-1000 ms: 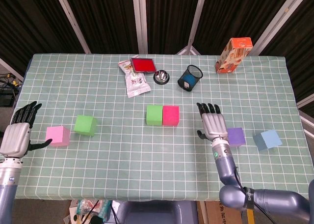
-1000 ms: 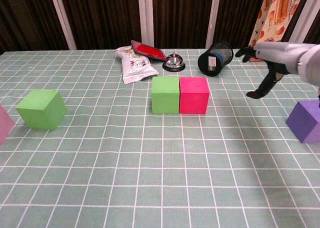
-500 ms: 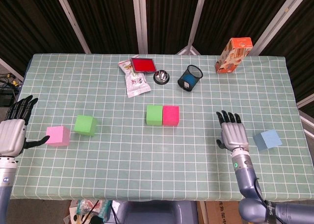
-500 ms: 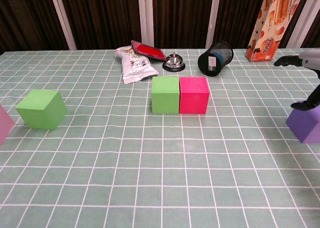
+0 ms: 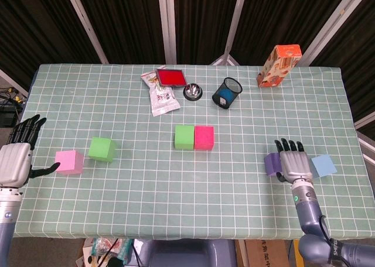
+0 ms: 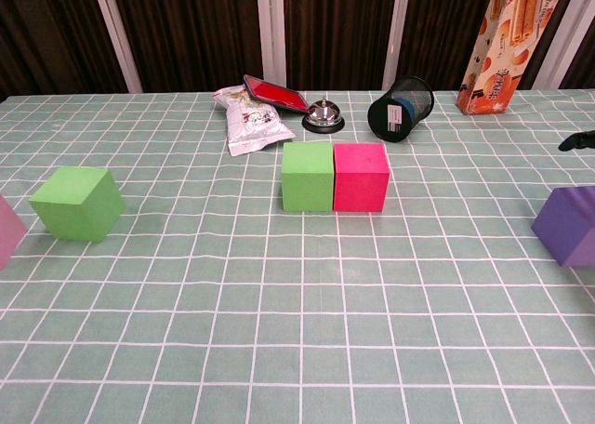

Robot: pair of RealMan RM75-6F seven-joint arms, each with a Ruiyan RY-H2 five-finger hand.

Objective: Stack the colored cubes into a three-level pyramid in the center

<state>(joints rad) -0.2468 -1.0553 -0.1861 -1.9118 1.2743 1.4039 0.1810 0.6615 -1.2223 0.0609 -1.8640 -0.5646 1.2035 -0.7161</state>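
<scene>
Right robot hand (image 5: pixel 295 165) now beside purple cube (image 5: pixel 271 163)

Robot lab bench, checked green tablecloth (image 5: pixel 176 185), dark curtain backdrop (image 5: pixel 123 21) with metal struts (studio-like)

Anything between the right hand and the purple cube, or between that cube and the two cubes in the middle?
Nothing visible. The right hand hovers beside the purple cube, and only bare tablecloth lies between it and the green cube and red cube.
</scene>
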